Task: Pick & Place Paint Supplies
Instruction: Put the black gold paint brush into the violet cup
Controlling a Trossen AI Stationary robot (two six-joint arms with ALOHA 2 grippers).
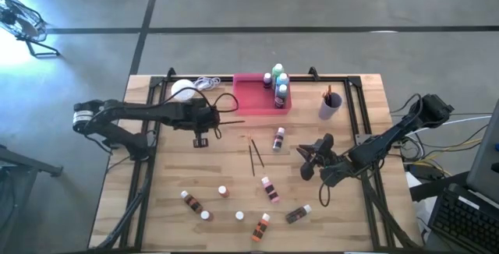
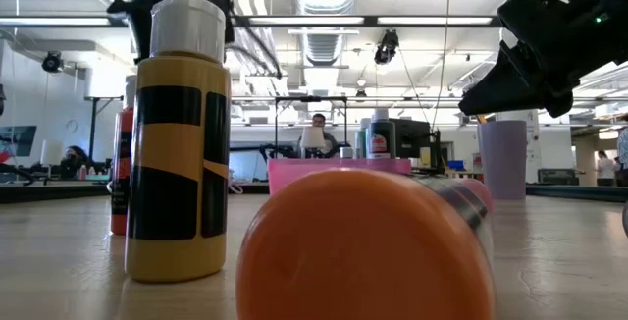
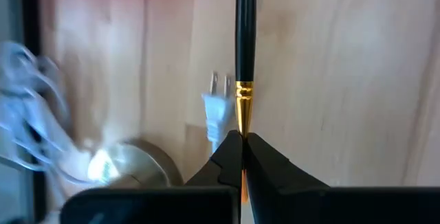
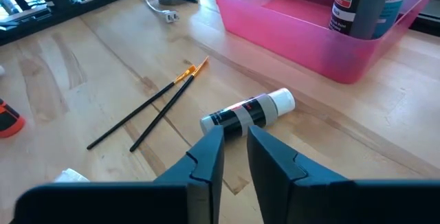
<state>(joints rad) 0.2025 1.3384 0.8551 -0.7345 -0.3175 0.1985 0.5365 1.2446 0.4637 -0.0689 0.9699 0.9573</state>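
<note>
Pinching a brush (image 3: 245,52) in the left gripper (image 3: 243,141) beside the lamp (image 1: 184,91), near the tray (image 1: 253,98); worth keeping it level toward the cup (image 1: 330,104). Hovering the right gripper (image 4: 234,145), jaws narrowly parted and empty, near a lying bottle (image 4: 249,112); squaring up across its body before pinching.

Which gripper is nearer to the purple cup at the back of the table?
The right gripper. It is in front of the purple cup, a little to the left. The left gripper, holding a paintbrush, is far across the pink tray.
</note>
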